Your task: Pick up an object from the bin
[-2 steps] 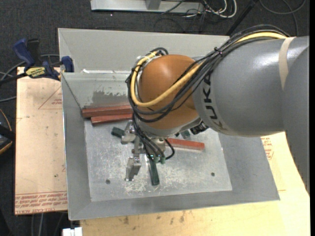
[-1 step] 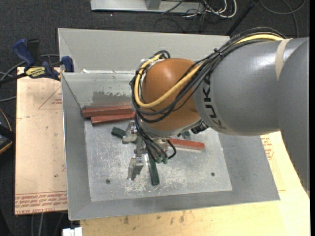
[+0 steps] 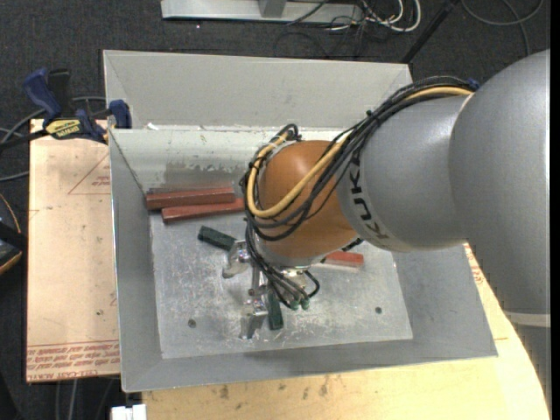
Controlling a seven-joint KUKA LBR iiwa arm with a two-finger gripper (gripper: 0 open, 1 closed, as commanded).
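My gripper (image 3: pixel 254 320) hangs below the orange cover, low over the front middle of the bin floor. A small dark green block (image 3: pixel 275 315) lies right beside its metal tip, on the right, touching or nearly touching it. Another dark green block (image 3: pixel 214 236) lies on the floor to the upper left of the gripper. A flat red piece (image 3: pixel 346 259) pokes out from under the cover on the right, partly hidden.
Two long reddish-brown bars (image 3: pixel 194 202) lie side by side against the bin's back left wall. The big grey arm and its cables cover the bin's right and back. The scratched floor at front left and front right lies bare.
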